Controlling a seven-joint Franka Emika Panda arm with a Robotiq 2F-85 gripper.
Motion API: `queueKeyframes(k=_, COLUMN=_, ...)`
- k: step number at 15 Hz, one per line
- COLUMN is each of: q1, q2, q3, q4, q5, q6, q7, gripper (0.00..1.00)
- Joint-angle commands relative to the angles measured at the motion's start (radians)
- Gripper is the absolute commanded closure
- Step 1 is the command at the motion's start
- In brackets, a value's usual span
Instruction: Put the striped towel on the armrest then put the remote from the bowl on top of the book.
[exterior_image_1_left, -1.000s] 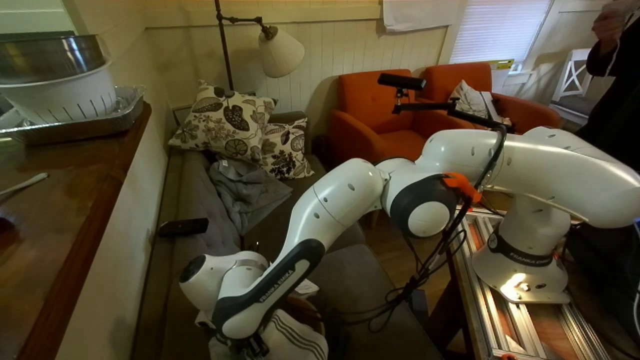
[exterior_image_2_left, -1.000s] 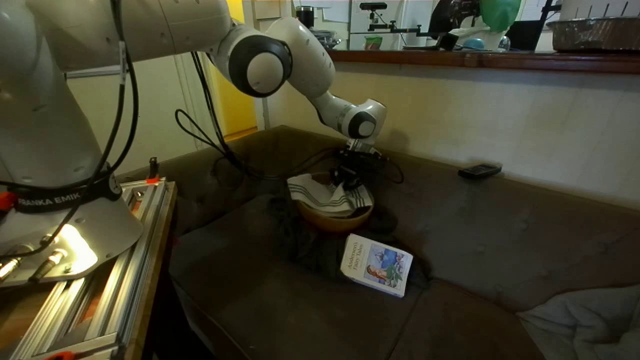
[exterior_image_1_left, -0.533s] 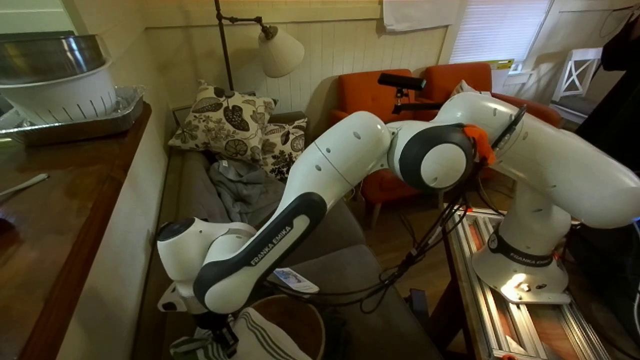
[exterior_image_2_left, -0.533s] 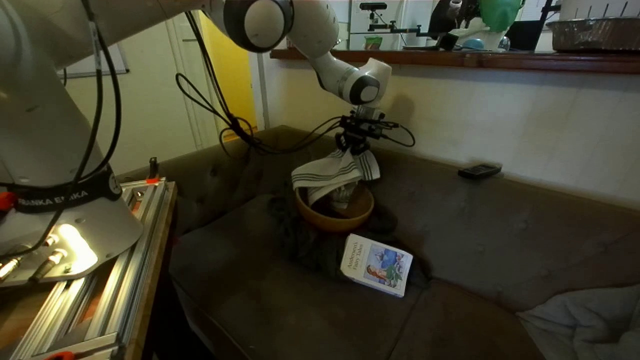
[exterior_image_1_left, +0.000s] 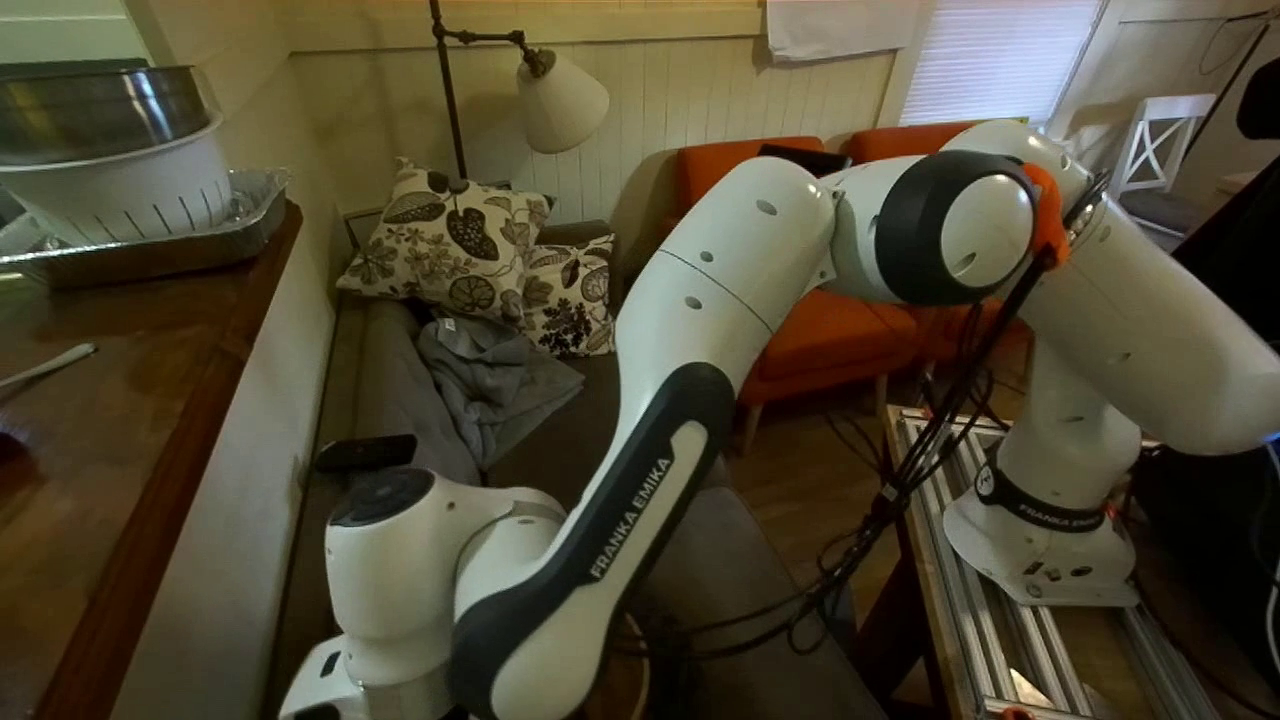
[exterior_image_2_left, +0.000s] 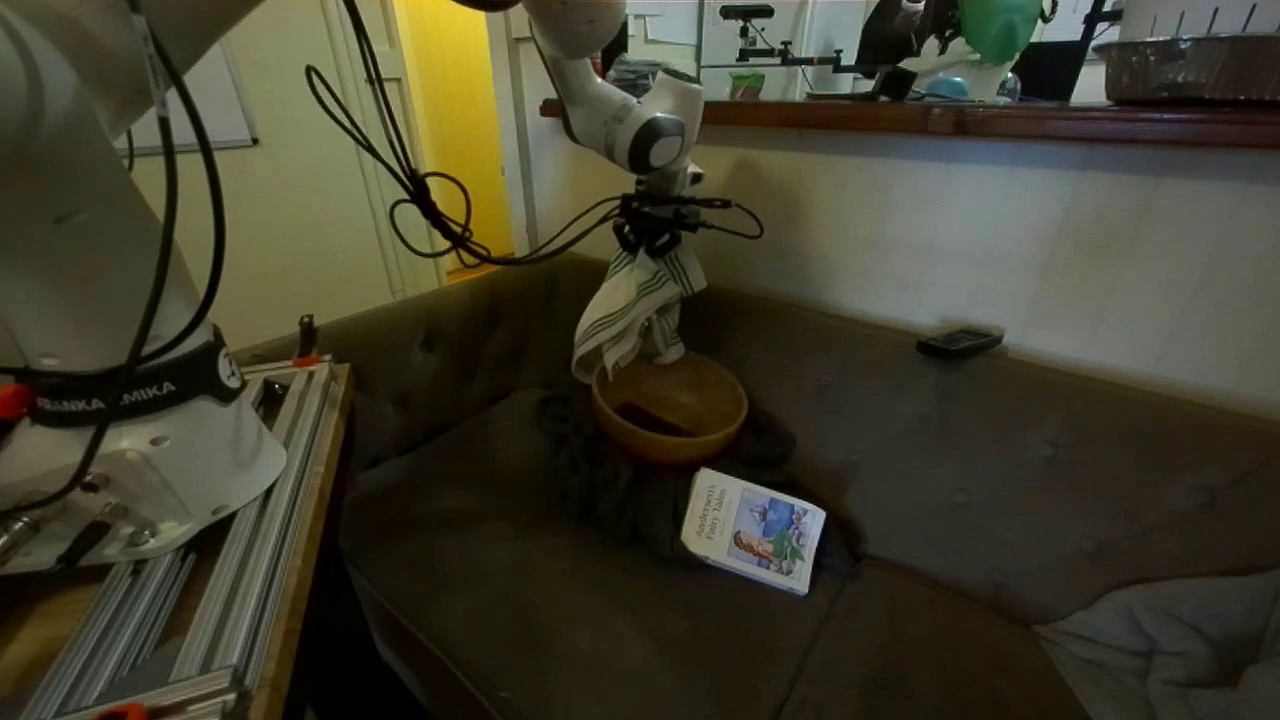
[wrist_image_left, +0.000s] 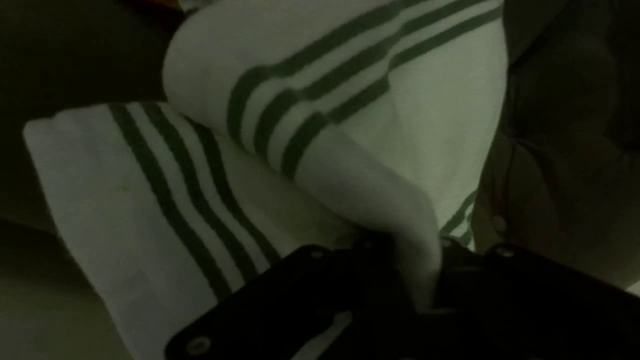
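My gripper (exterior_image_2_left: 648, 243) is shut on the striped towel (exterior_image_2_left: 632, 310), white with green stripes, which hangs below it in an exterior view. In the wrist view the jaws (wrist_image_left: 412, 255) pinch a fold of the towel (wrist_image_left: 360, 175). The towel's lower end hangs at the back left rim of the wooden bowl (exterior_image_2_left: 655, 448); whether it touches is unclear. A dark long shape (exterior_image_2_left: 655, 420) lies in the bowl; it looks like the remote, but detail is poor. The white book (exterior_image_2_left: 755, 530) lies flat on the seat in front of the bowl. The sofa's side armrest (exterior_image_2_left: 430, 345) is left of the bowl.
Another black remote (exterior_image_2_left: 960, 343) lies on top of the sofa back, also in an exterior view (exterior_image_1_left: 367, 453). A wall and wooden counter (exterior_image_2_left: 900, 117) rise behind the sofa. A grey blanket (exterior_image_2_left: 1180, 650) lies at the right. Cables hang from the arm.
My gripper has risen from the bowl with the towel and moved left in an exterior view. The towel has come out of the bowl, and the bowl's inside now shows.
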Motion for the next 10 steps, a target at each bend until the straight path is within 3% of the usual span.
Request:
queueKeyframes(k=1, q1=-0.023, q2=-0.125, q3=0.049, q4=-0.227, q5=0.048, q6=0.212, q7=-0.041, gripper=0.96)
queueKeyframes(k=4, q1=-0.007, q2=-0.166, q3=0.082, q4=-0.305, q5=0.016, q6=0.323, q7=-0.05, gripper=0.96)
queueKeyframes(k=6, q1=0.075, q2=-0.155, q3=-0.003, q4=-0.247, q5=-0.009, q6=0.223, q7=0.035, gripper=0.96)
queueKeyframes(k=7, q1=0.041, q2=-0.122, q3=0.043, q4=-0.235, q5=0.015, q6=0.265, q7=-0.014, gripper=0.85)
queueKeyframes(k=10, q1=0.076, q2=-0.125, q3=0.005, q4=-0.231, q5=0.01, q6=0.245, q7=0.006, gripper=0.85)
